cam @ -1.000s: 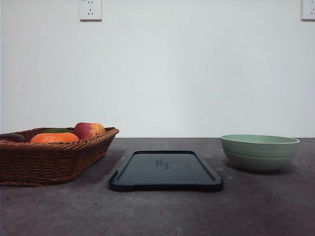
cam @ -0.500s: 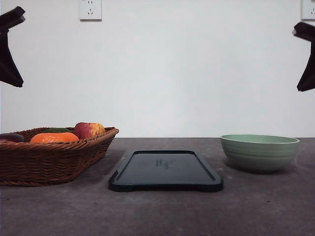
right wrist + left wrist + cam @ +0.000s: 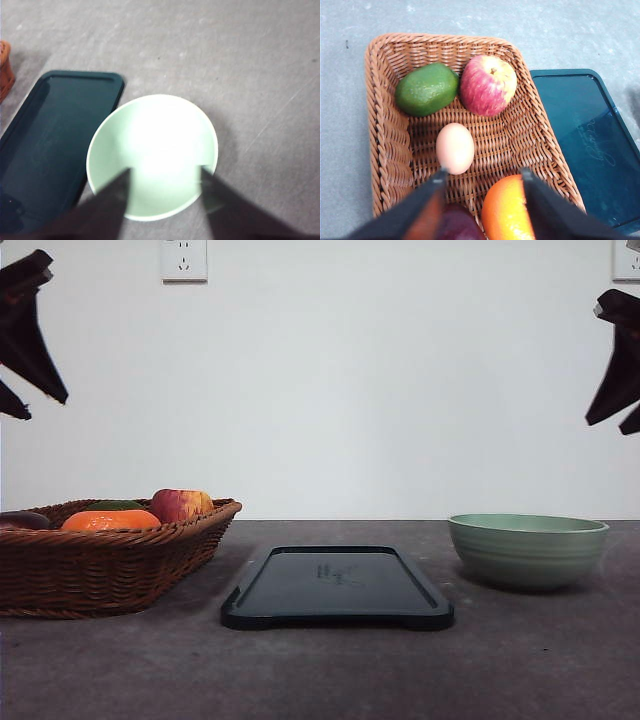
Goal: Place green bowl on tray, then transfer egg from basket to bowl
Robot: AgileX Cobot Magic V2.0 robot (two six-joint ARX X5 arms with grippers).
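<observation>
Tray: nearest the camera in the front view, flat on the grey surface; dark navy-black, rectangular with rounded corners, a low raised rim and a faint mark at its centre. Nothing lies on it.
Green bowl: to the right of the tray and apart from it, standing upright on the surface; pale sage-green, round, with faint horizontal ridges and a lighter rim. The right wrist view shows its inside bare and pale.
Basket: to the left of the tray, wide, shallow, brown woven wicker with a braided rim.
Egg: in the basket, near its middle; small, smooth, oval, pale pinkish-tan in the left wrist view, touching no other fruit.
Other contents: a green fruit and a red-yellow apple side by side beyond the egg, an orange fruit and a dark purple item on the near side.
Left hand: high above the basket, fingers spread wide, gripping nothing.
Right hand: high above the green bowl, fingers spread wide, gripping nothing.
</observation>
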